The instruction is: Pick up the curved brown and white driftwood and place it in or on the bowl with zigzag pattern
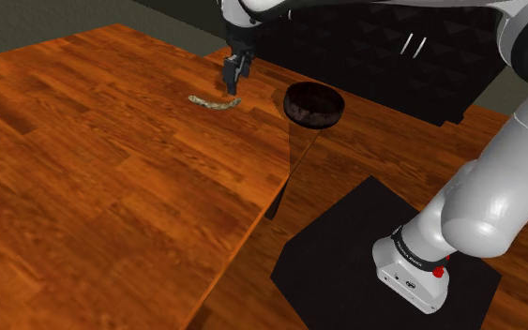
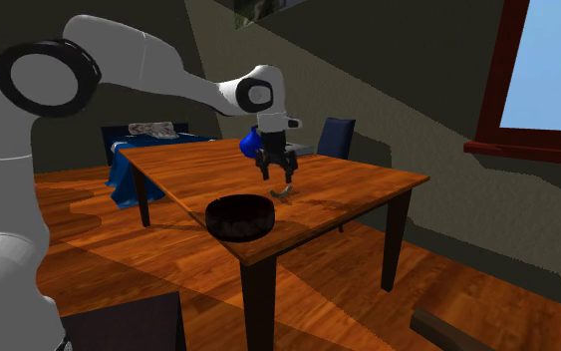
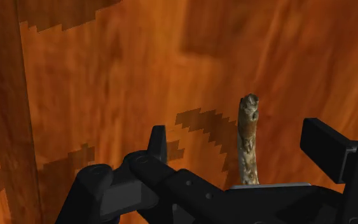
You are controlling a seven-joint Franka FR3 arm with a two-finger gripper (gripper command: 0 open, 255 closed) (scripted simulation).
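The driftwood (image 1: 213,101) is a thin, curved, mottled brown and pale stick lying flat on the wooden table (image 1: 112,187). My gripper (image 1: 231,86) hangs just above its end nearer the bowl, fingers open and pointing down. In the wrist view the driftwood (image 3: 248,140) runs between the two fingers (image 3: 327,149) without touching either, and the gripper (image 3: 237,137) holds nothing. The dark round bowl (image 1: 313,103) stands near the table's edge, to the shoulder view's right of the stick. In the second exterior view the gripper (image 2: 280,175) is over the driftwood (image 2: 285,189), behind the bowl (image 2: 239,216).
The table's edge (image 1: 280,187) drops off just past the bowl toward my black stand (image 1: 365,253). A dark cabinet (image 1: 374,56) stands behind. A blue chair (image 2: 336,135) and a blue-draped table (image 2: 134,160) sit beyond the table.
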